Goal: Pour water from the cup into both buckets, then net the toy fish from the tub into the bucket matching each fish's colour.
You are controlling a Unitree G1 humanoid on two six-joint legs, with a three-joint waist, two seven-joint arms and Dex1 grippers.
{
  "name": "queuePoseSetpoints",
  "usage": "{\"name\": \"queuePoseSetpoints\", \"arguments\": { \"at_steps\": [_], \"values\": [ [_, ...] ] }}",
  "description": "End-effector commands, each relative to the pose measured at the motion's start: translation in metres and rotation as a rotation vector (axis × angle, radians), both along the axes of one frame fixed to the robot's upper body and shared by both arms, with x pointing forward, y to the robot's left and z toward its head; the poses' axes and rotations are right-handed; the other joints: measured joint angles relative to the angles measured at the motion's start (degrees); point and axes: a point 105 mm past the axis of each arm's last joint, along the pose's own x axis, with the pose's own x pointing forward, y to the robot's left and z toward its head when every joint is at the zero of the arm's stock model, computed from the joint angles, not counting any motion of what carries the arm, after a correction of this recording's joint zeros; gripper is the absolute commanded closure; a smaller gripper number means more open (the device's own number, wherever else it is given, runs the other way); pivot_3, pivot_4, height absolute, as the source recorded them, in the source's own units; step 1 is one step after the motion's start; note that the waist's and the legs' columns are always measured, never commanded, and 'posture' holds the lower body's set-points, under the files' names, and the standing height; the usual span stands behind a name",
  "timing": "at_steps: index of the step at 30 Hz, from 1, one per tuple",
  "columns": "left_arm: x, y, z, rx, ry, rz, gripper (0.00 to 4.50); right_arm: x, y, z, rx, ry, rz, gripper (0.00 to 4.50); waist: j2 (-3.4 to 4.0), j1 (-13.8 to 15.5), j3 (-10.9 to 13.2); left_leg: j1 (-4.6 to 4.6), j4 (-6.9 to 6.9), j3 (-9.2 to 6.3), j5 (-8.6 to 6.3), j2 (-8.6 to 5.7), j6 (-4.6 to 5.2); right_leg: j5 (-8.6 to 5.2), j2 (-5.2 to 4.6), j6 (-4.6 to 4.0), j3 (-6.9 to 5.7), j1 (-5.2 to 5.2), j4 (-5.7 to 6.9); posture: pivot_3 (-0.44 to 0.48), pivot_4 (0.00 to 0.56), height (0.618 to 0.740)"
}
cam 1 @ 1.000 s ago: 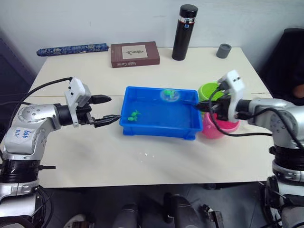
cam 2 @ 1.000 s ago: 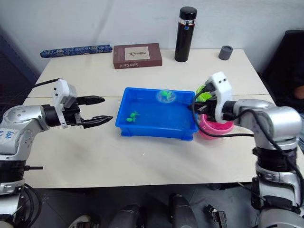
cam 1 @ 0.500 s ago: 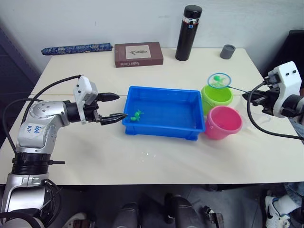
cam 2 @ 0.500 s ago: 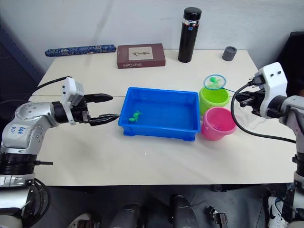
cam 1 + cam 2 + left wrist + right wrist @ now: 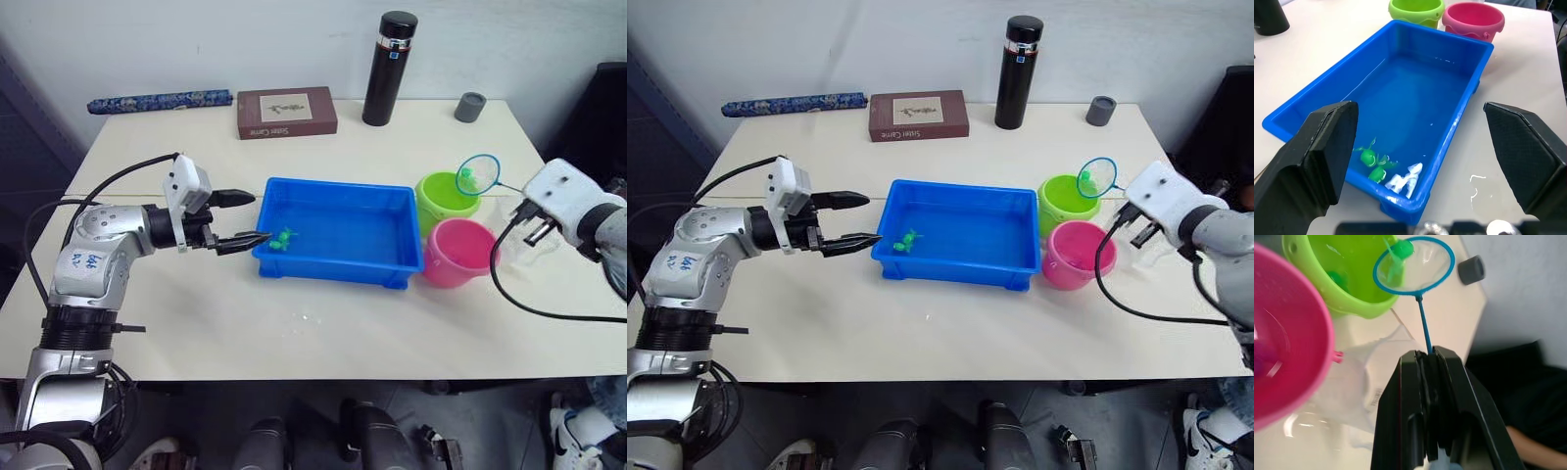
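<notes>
My right gripper [image 5: 1426, 355] is shut on the thin handle of the net [image 5: 478, 174]. The blue hoop hangs over the far right rim of the lime green bucket [image 5: 443, 199], with a green toy fish [image 5: 468, 177] in it. Another green fish [image 5: 1337, 279] lies inside that bucket. The pink bucket [image 5: 460, 253] stands just in front. The clear cup [image 5: 1146, 251] sits right of the pink bucket, under my right gripper. Two green fish [image 5: 1371, 164] lie in the near left corner of the blue tub [image 5: 333, 277]. My left gripper [image 5: 242, 218] is open at the tub's left wall.
At the table's back stand a tall black flask [image 5: 384, 67], a small grey cup [image 5: 470, 106], a brown box [image 5: 287, 112] and a long blue patterned roll [image 5: 160, 100]. The table's right edge runs just behind my right gripper.
My right arm has drawn back to the right, carrying the net with a green fish from over the tub to above the green bucket. My left gripper has edged closer to the tub.
</notes>
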Motion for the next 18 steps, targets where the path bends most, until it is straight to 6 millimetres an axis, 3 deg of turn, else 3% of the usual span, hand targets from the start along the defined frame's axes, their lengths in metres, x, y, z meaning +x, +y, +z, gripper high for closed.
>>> {"name": "queuePoseSetpoints", "arguments": {
  "at_steps": [1,4,10,13,18],
  "values": [
    [0.0,-0.001,0.012,0.005,-0.052,-0.01,0.07,-0.003,0.011,0.018,-0.193,-0.11,0.081,4.5,0.0,0.0,0.0,0.0,0.0,0.0,0.01,0.01,-0.01,0.0,0.01,0.0,-0.01,0.0,0.0,0.0,0.15,0.74],
    [0.0,-0.001,0.012,0.006,-0.052,-0.013,0.07,-0.006,0.01,0.02,-0.341,-0.133,0.117,4.5,0.0,0.0,0.0,0.01,0.01,0.01,0.02,0.0,-0.02,0.0,0.01,0.0,0.0,0.0,0.01,0.0,0.15,0.74],
    [0.0,-0.002,0.012,0.004,-0.051,-0.017,0.07,-0.006,0.009,0.022,-0.39,-0.162,0.141,4.5,0.0,0.0,0.0,0.02,0.05,0.03,0.02,0.0,-0.02,0.0,0.01,0.0,0.01,0.02,0.03,0.0,0.15,0.74],
    [-0.001,0.0,0.011,0.004,-0.047,-0.01,0.07,-0.006,0.015,0.034,-0.3,-0.189,0.16,4.5,0.0,0.0,0.0,0.03,0.06,0.03,0.02,0.0,-0.03,0.0,0.01,0.0,0.01,0.02,0.05,0.0,0.15,0.74],
    [-0.003,0.022,0.012,0.0,-0.04,0.085,0.07,-0.008,0.049,0.06,0.089,-0.116,0.285,4.5,0.0,-0.4,0.0,0.09,0.11,0.11,0.03,0.05,-0.03,0.0,0.08,0.0,0.08,0.0,0.18,0.0,0.15,0.74]
  ]
}}
